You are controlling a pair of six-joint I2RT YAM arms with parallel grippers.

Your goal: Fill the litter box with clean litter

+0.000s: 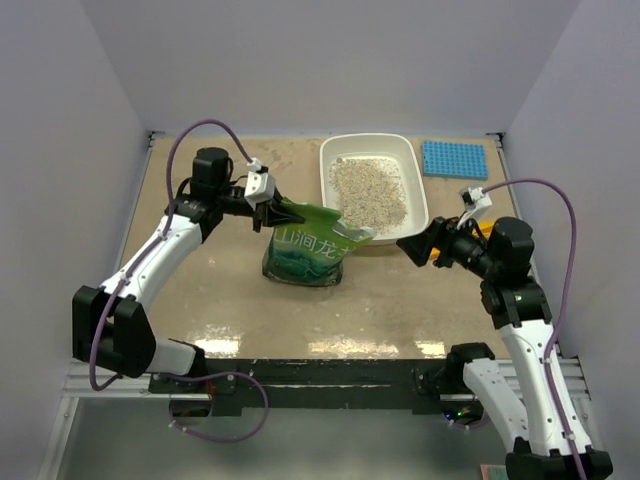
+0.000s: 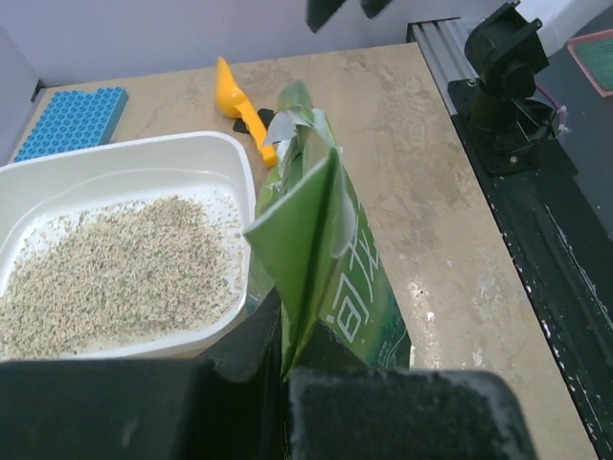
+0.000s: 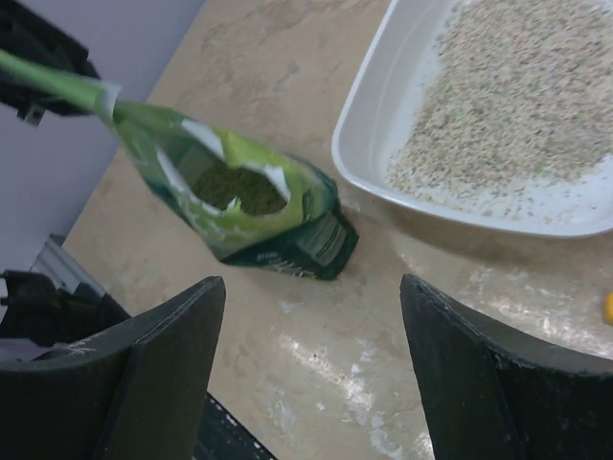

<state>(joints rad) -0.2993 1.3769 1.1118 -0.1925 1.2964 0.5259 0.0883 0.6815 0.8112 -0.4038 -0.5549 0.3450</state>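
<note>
The white litter box (image 1: 368, 139) stands at the back centre, holding a spread of beige speckled clean litter (image 1: 368, 192). A green bag (image 1: 305, 250) stands on the table just left of the box's front corner, leaning toward it. My left gripper (image 1: 268, 212) is shut on the bag's top edge, which is pinched flat between the jaws in the left wrist view (image 2: 283, 359). The bag's open mouth (image 3: 239, 189) shows more granules inside. My right gripper (image 1: 418, 247) hangs open and empty by the box's front right corner, clear of the bag (image 3: 239, 206).
An orange-yellow scoop (image 2: 239, 101) lies on the table right of the litter box, near my right arm. A blue studded mat (image 1: 453, 158) sits at the back right. Grey walls close in three sides.
</note>
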